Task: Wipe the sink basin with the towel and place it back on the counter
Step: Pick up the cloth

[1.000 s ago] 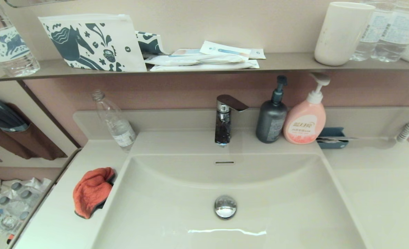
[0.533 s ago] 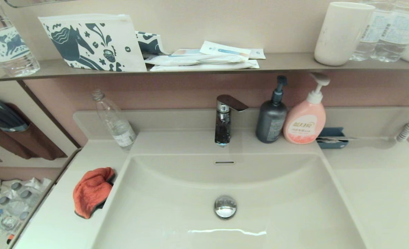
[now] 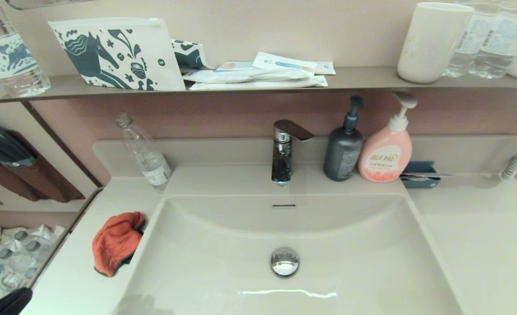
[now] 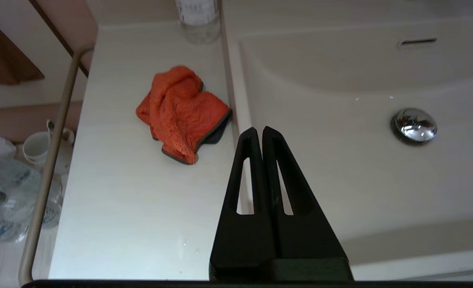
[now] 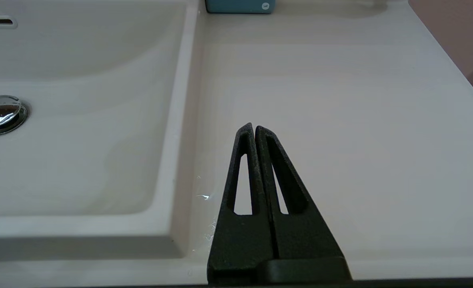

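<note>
Change: left arm point(image 3: 5, 302) now enters the head view's lower left corner; absent half a second ago.
Left gripper point(image 4: 259, 132): fingers clenched, empty, poised near the basin rim.
Towel point(image 3: 115, 242): bunched on the table point(image 3: 75, 280), left of frame, touching the sink basin point(image 3: 350, 245) edge; unmoved.
Right gripper point(image 5: 252, 129): fingers clenched, empty, parked over the right table.
Meaning: reach begun; fingers must open before grasping. Wiping not started.

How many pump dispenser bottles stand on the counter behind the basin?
2. The dark grey pump bottle stands just right of the faucet, and the pink pump bottle stands beside it on its right. None appears hidden.
</note>
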Controlling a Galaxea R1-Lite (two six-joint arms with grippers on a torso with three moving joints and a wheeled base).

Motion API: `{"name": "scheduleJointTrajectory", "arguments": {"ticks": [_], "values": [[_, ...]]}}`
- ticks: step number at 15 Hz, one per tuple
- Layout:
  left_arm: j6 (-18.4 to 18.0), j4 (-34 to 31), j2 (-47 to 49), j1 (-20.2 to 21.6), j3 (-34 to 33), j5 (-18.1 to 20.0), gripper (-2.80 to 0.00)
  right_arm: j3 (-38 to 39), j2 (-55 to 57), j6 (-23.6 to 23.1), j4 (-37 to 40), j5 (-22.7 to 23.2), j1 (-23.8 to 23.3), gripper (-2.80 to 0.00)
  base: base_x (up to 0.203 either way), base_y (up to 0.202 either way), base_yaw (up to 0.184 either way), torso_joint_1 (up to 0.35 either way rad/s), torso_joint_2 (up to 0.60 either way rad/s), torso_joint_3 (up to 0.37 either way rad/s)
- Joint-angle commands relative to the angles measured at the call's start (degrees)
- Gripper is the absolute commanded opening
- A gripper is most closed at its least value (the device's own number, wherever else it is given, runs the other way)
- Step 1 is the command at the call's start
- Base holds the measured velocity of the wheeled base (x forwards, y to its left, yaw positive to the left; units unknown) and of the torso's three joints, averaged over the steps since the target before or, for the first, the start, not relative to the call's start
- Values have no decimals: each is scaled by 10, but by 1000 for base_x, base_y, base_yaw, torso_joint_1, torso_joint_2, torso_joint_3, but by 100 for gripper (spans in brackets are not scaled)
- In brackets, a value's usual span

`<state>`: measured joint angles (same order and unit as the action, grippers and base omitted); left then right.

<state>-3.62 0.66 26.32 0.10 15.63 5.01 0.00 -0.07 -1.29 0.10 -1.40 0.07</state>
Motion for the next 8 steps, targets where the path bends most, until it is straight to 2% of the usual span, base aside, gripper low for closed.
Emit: {"name": "scheduleJointTrajectory", "arguments": {"ticks": [1, 5, 8], "values": [[-7, -2, 117, 2, 17, -1, -280, 0, 1, 0, 0, 0, 0, -280, 0, 0, 0, 0, 0, 0], [-50, 0, 250, 3, 30, 2, -280, 0, 1, 0, 0, 0, 0, -280, 0, 0, 0, 0, 0, 0], [-63, 1, 346, 13, 66, 3, -280, 0, 1, 0, 0, 0, 0, -280, 0, 0, 0, 0, 0, 0]]}}
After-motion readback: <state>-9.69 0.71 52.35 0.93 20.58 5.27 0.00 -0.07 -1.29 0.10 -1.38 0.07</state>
